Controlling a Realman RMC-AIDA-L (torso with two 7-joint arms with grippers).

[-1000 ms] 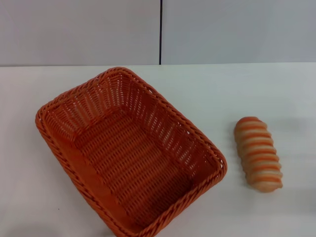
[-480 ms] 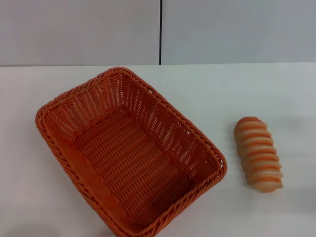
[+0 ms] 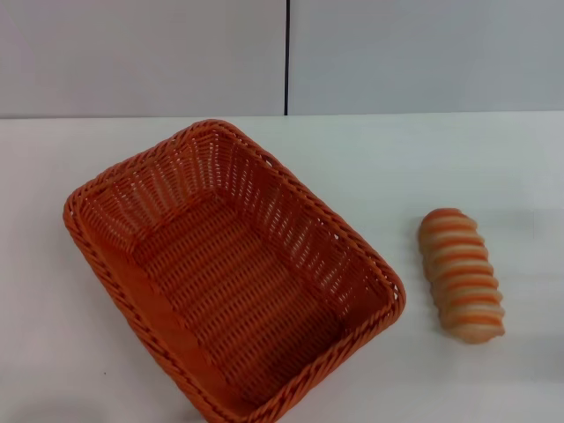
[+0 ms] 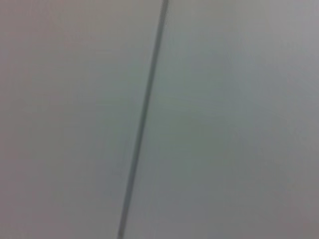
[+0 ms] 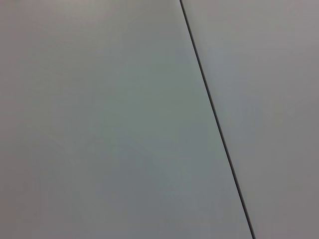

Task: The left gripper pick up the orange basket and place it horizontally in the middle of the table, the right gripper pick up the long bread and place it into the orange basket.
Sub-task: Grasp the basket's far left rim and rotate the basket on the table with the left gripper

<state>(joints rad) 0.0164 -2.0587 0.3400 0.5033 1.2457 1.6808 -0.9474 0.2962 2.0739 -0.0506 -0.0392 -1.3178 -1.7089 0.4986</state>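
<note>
Neither gripper shows in any view, so places cannot be tied to a claw, and whether either is holding anything cannot be told, though the left is open and the right partly open; the left arm's side of the head view is taken as the starting edge instead. On that left side the orange basket (image 3: 231,273) sits on the table (image 3: 458,159), turned diagonally, one corner pointing toward the wall (image 3: 141,53) and the opposite corner running off the near edge of the view. Its braided rim and open-weave sloping sides are plain to see, and the inside holds nothing. To the right of it, apart from its nearest corner with a strip of bare white tabletop between, lies the long bread (image 3: 461,274), flat on the table with its length running roughly front to back and its orange and cream ridges crossing it. Behind both, the light grey wall meets the table, and a dark vertical seam (image 3: 286,57) runs down it above the basket's far corner. Both wrist views show only grey wall with that seam crossing them aslant (image 4: 142,119) (image 5: 217,119).
</note>
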